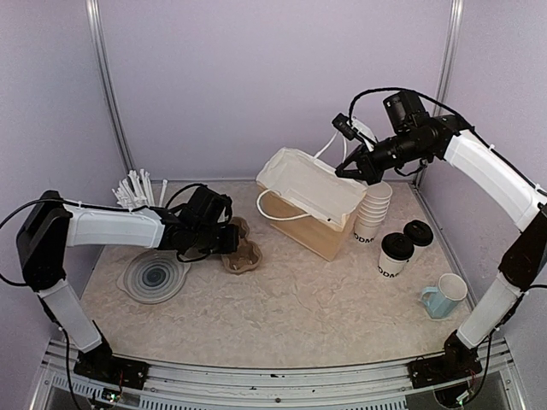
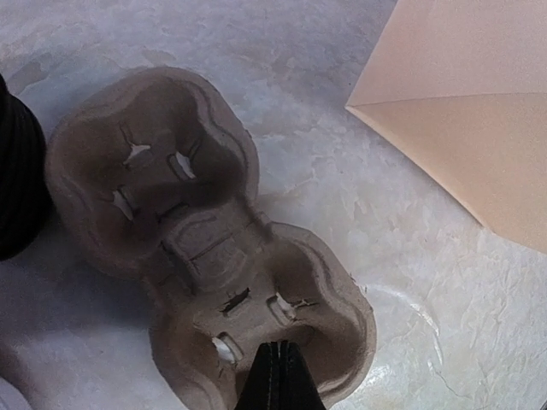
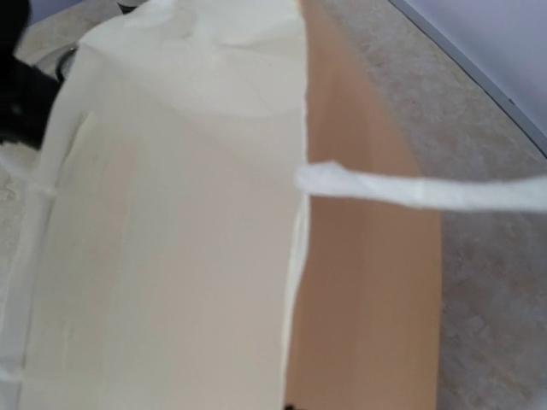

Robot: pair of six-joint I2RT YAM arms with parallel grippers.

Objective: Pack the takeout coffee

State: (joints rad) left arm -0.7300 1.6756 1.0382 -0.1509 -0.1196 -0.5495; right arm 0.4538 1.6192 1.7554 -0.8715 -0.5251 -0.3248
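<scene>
1. Left fingers [image 2: 267, 384] sit right up against the wrist cam, shut and empty above the pulp cup carrier [image 2: 205, 248]. Doesn't look like a pinch to me.
2. Right fingers [image 1: 350, 172] are up at the far rim of the paper bag [image 1: 312, 205]. They are shut, though that wrist cam mostly shows lining and a handle cord [image 3: 410, 190].
3. Near coffee [image 1: 396, 254] and far coffee [image 1: 418, 232] stand lids-up on the worktop [image 1: 299, 316], right of the bag, just beside the lidless cup stack [image 1: 373, 209].
4. So both coffees lie well off to the right of the left fingers, bag in between. Right arm is way nearer.
</scene>
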